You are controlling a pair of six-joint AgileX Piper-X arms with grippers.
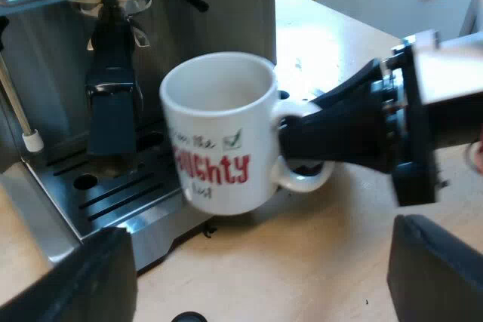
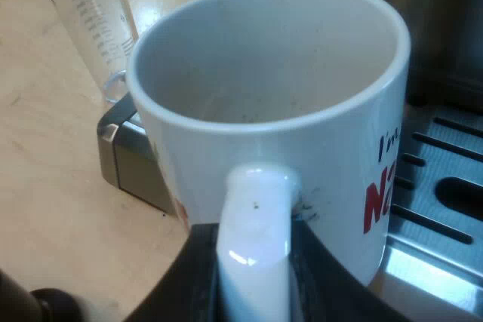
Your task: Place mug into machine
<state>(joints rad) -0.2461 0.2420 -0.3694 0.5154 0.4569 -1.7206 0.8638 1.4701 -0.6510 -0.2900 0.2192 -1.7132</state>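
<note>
A white mug [image 1: 219, 133] with red lettering hangs upright at the machine's front, over the outer edge of the metal drip tray [image 1: 98, 186]. My right gripper [image 1: 302, 141] is shut on the mug's handle. In the right wrist view the handle runs between the right gripper's [image 2: 256, 269] fingers, and the mug [image 2: 264, 73] looks empty inside. The slotted drip tray [image 2: 438, 186] lies just past it. My left gripper [image 1: 256, 277] stands open above the wooden table, a short way back from the mug, with nothing between its fingers.
The holder's dark handle [image 1: 113, 103] sticks out from under the espresso machine's [image 1: 219, 13] brew head, above the tray. A thin steam wand with a white tip [image 1: 30, 141] hangs beside it. A clear measuring glass [image 2: 90, 20] stands on the table by the tray's corner.
</note>
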